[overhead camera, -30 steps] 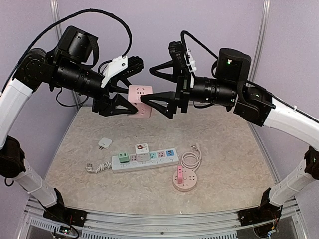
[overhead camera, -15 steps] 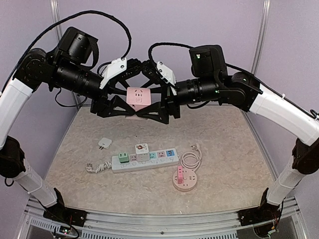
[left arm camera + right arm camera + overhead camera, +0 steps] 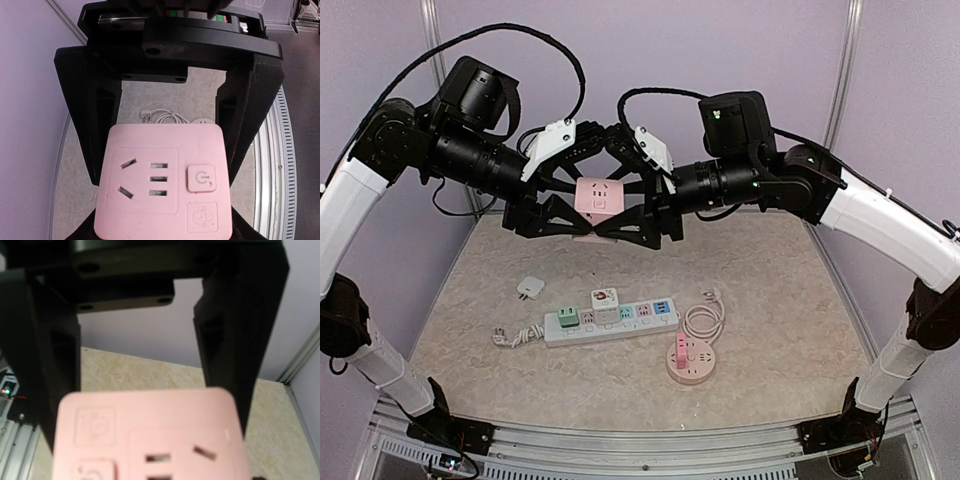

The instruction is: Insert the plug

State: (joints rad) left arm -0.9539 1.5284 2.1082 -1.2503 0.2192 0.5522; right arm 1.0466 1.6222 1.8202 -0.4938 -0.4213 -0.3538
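A pink socket cube (image 3: 598, 197) hangs high above the table between both grippers. Its face with slots and a power button fills the left wrist view (image 3: 165, 182) and the bottom of the right wrist view (image 3: 150, 435). My left gripper (image 3: 578, 207) is shut on it from the left. My right gripper (image 3: 620, 207) faces it from the right, with its black fingers (image 3: 107, 130) still part open around the cube. The cube's prongs are hidden. A white power strip (image 3: 620, 325) lies on the table below.
The strip holds a green adapter (image 3: 566, 318) and a white-and-red adapter (image 3: 604, 298). A small white plug (image 3: 528, 288) lies to its left. A round pink socket (image 3: 690, 360) with a coiled cord (image 3: 702, 318) lies to its right. Purple walls stand behind.
One second ago my right gripper was open and apart from the cube. It has swung in and now straddles the cube opposite the left gripper. The cube has shifted slightly.
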